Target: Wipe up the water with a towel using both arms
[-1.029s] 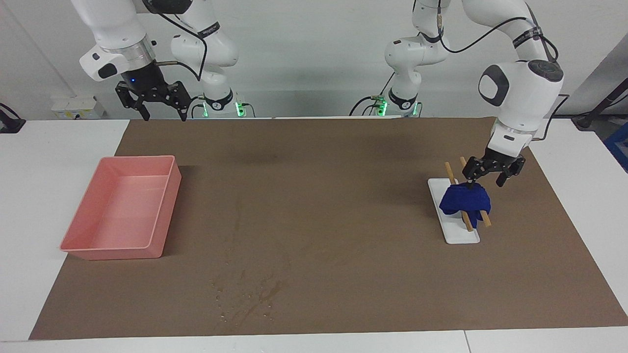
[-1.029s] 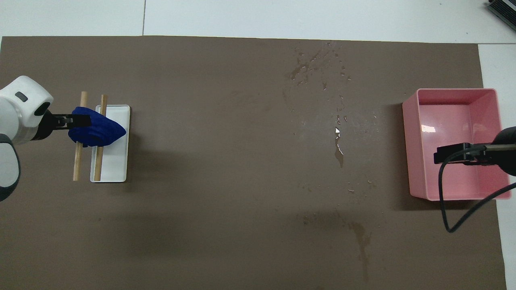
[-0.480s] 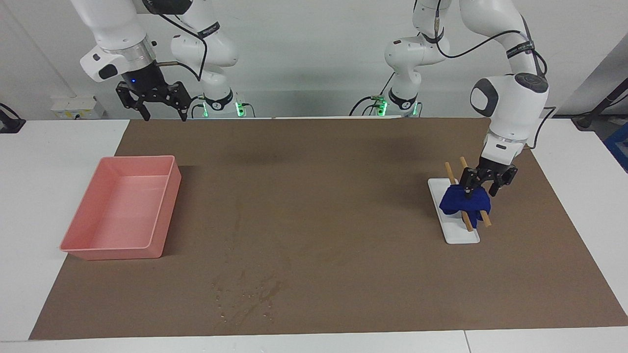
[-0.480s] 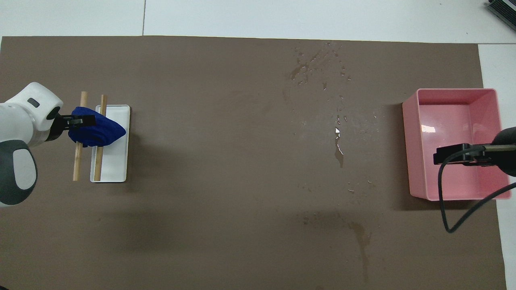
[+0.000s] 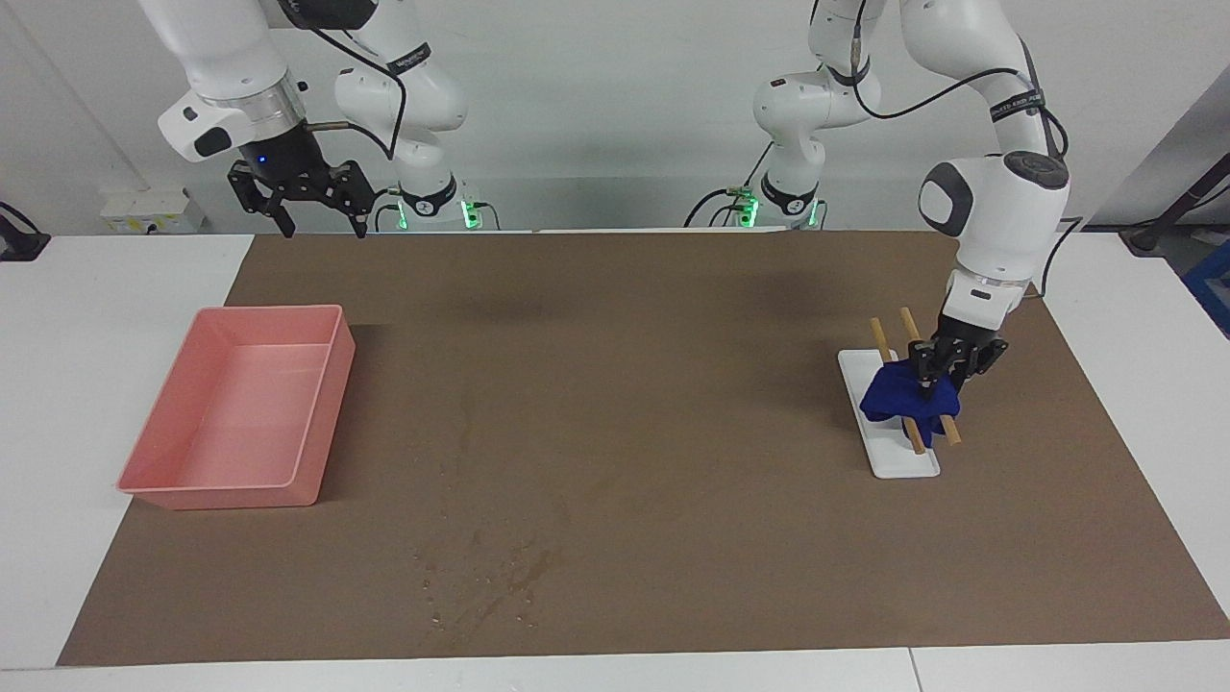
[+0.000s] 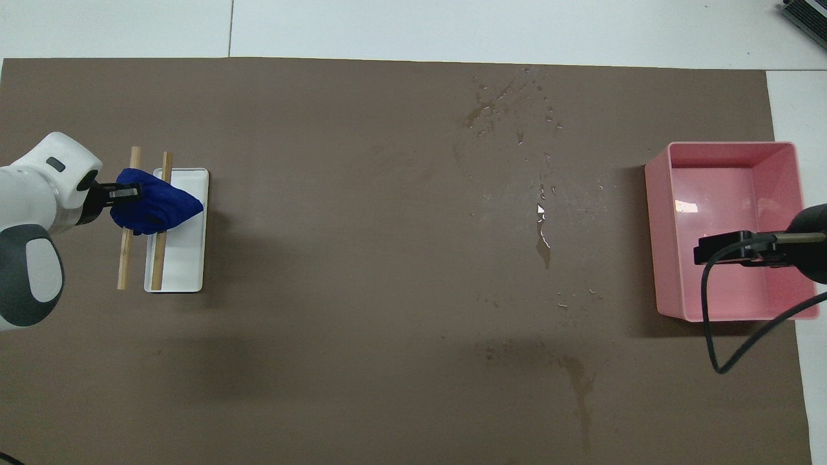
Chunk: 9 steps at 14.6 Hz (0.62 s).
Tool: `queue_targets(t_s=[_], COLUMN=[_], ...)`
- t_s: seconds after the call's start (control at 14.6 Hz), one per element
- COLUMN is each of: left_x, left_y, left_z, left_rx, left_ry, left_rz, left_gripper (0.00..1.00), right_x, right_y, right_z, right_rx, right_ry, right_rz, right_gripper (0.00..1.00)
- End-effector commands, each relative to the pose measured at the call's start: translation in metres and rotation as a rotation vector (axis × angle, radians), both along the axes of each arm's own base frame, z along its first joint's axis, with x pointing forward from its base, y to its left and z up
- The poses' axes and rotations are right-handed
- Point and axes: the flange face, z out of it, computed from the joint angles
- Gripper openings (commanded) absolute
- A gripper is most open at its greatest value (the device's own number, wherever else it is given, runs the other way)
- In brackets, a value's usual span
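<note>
We find the left gripper lowered with fingers half open and closing, while the right gripper waits raised, fingers spread wide.

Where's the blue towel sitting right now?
The crumpled royal-blue cloth towel lies draped over two wooden sticks on the white rectangular tray, at the left arm's end of the table, with the left gripper on it.

Open mat between tray and bin

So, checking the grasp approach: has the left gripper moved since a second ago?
Yes. The left gripper has come down onto the towel, toward the white tray, which has stayed put.
</note>
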Motion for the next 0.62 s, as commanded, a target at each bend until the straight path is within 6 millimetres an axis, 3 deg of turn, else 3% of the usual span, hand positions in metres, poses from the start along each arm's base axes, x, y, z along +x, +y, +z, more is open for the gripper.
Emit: queue_targets(t_s=[0.0, 0.21, 0.55], left_x=[0.002, 0.006, 0.01], left_y=[-0.001, 0.003, 0.001], left_z=[-0.001, 0.008, 0.045], left_rx=[0.001, 0.004, -0.001], left_ry=[-0.005, -0.003, 0.064], left_rz=[0.007, 0.004, 0.01], left_gripper=[0.0, 0.0, 0.0], right_x=[-0.008, -0.009, -0.009], right_y=[-0.004, -0.005, -0.004], right_z=[0.003, 0.002, 0.0], right_rx=[-0.009, -0.009, -0.004], right_ry=[0.005, 0.006, 0.011], right_rz=[0.019, 0.018, 0.013], right_gripper=[1.0, 1.0, 1.0])
